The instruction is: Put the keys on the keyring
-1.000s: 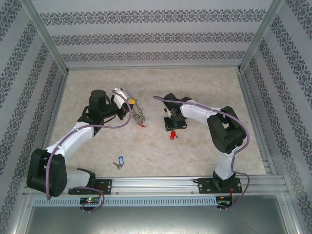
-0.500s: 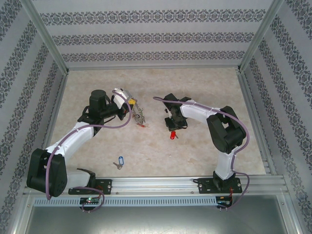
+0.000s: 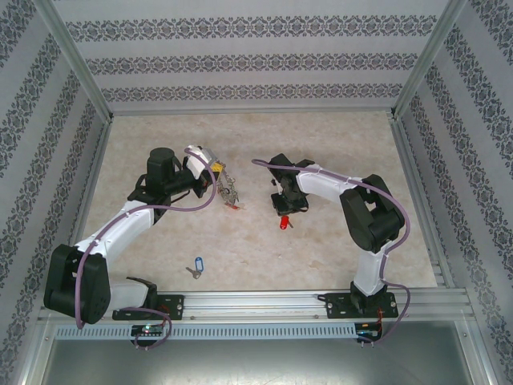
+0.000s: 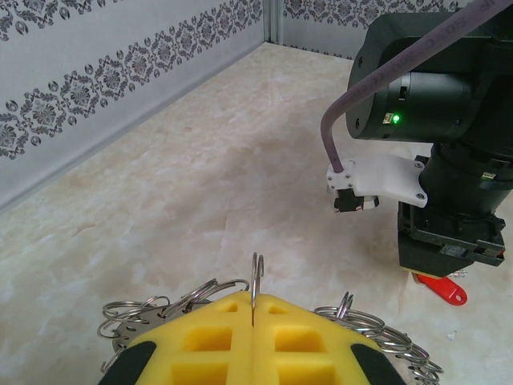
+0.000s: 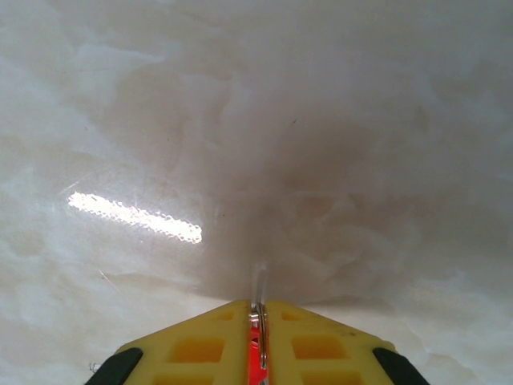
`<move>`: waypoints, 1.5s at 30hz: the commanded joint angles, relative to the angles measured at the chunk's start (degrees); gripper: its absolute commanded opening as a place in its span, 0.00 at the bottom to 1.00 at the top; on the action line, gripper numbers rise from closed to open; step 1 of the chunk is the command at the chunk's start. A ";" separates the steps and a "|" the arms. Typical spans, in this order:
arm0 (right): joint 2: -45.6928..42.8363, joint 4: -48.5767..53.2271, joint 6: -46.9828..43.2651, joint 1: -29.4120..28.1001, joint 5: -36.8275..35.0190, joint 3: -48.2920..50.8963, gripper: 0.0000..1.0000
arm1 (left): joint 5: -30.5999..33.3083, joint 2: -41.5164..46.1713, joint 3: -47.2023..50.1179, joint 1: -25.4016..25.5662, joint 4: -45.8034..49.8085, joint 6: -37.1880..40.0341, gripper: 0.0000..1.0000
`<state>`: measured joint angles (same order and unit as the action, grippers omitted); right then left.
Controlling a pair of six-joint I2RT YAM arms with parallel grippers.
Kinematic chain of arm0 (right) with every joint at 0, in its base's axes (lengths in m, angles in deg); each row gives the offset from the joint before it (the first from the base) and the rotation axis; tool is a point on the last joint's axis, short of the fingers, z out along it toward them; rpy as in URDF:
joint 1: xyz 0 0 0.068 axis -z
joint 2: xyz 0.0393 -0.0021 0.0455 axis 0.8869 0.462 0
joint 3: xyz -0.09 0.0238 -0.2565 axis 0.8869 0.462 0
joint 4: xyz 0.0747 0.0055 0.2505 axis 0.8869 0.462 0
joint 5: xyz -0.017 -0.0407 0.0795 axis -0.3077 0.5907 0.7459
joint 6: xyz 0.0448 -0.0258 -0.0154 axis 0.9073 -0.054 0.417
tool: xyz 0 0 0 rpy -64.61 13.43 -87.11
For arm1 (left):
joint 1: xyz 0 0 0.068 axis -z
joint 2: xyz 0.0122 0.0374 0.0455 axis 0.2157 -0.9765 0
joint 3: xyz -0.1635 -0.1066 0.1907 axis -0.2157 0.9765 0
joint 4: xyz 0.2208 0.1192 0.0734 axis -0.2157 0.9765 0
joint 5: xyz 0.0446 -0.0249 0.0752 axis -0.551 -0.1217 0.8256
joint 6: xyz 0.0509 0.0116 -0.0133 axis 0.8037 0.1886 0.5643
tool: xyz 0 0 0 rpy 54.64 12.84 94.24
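Note:
My left gripper [image 3: 218,178] is shut on one small split ring of the keyring [image 3: 228,192], a grey metal disc fringed with rings [image 4: 172,303]. The pinched ring stands upright between the yellow pads at my left gripper [image 4: 254,311]. To the right, my right gripper [image 3: 282,213] points down at the table, shut on the red key [image 3: 284,223]. That key's thin metal ring and red tag [image 5: 257,357] sit between the yellow pads at my right gripper [image 5: 258,309]. The red tag [image 4: 442,289] pokes out beneath the right arm. The blue key [image 3: 196,265] lies on the table near the front.
The marble-patterned table [image 3: 337,144] is boxed in by patterned walls on three sides. An aluminium rail [image 3: 264,303] runs along the near edge by the arm bases. The right arm's wrist [image 4: 437,152] hangs close to the keyring's right side.
The right gripper's jaws have drawn together on the red key. Both arms and the blue key stay almost where they were.

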<state>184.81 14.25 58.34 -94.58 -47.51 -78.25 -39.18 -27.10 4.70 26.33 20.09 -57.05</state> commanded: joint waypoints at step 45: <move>-0.24 0.03 0.19 0.81 1.63 1.14 0.13 | -1.42 1.47 -0.56 0.30 -1.01 1.16 0.00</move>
<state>183.95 14.03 58.37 -93.75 -46.26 -77.44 -39.21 -27.10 4.70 26.33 20.11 -57.02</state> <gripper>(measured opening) 0.154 0.065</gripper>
